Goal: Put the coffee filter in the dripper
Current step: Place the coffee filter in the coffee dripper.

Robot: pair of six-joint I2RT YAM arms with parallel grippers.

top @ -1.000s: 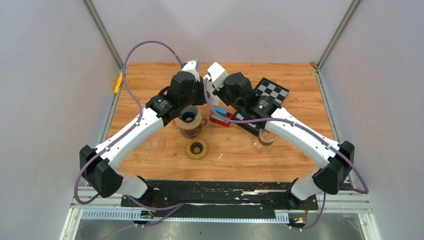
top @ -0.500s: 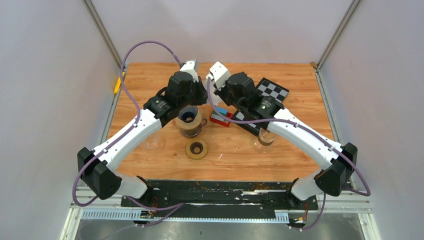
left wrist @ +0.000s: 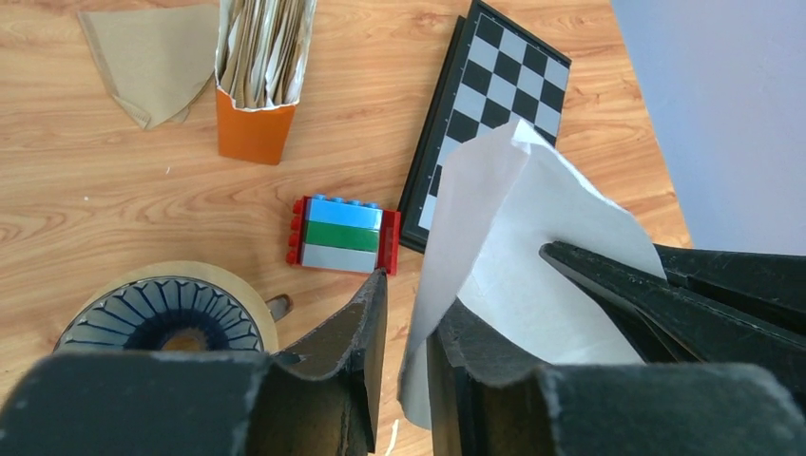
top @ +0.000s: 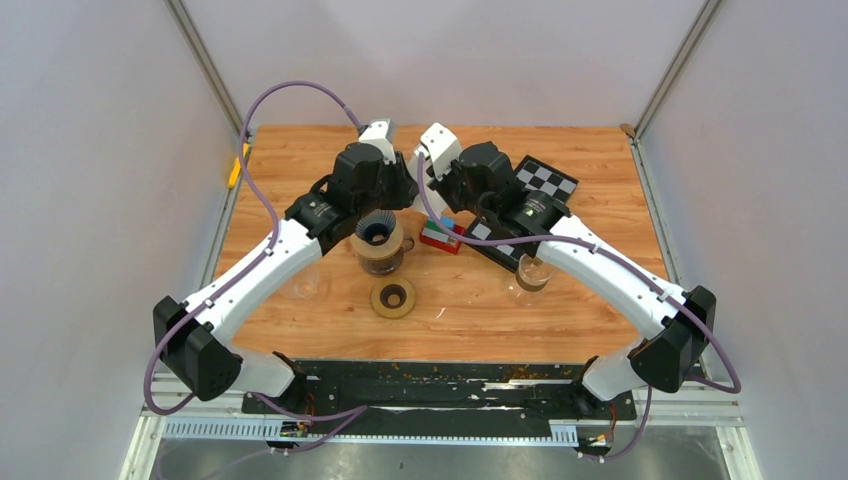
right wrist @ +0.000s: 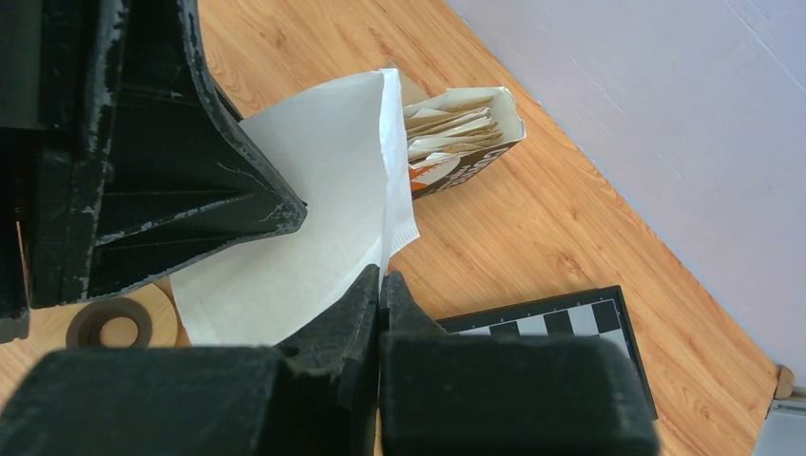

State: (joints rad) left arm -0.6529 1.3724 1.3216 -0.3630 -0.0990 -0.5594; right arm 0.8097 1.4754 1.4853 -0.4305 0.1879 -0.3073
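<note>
White coffee filter (left wrist: 532, 247) held in the air by both arms, beyond the far right side of the dripper (top: 378, 240) and not in it. The right gripper (right wrist: 380, 280) has its fingers pressed together on one edge of the filter. The left gripper (left wrist: 411, 304) has its jaws a little apart: the sheet passes between them and lies against one finger, with a strip of table (left wrist: 114, 190) showing beside the other. The dripper, tan-rimmed with a blue ribbed inside, stands upright below and to the near side of the two grippers. Beyond the dripper stands an orange box (left wrist: 252, 133) packed with brown filters, and a loose brown filter (left wrist: 147, 57) lies just beside it. To the dripper's right lies a toy brick block (left wrist: 342, 236), touching or nearly touching a checkerboard (left wrist: 494, 104). On the dripper's near side lies a brown ring (top: 393, 298).
</note>
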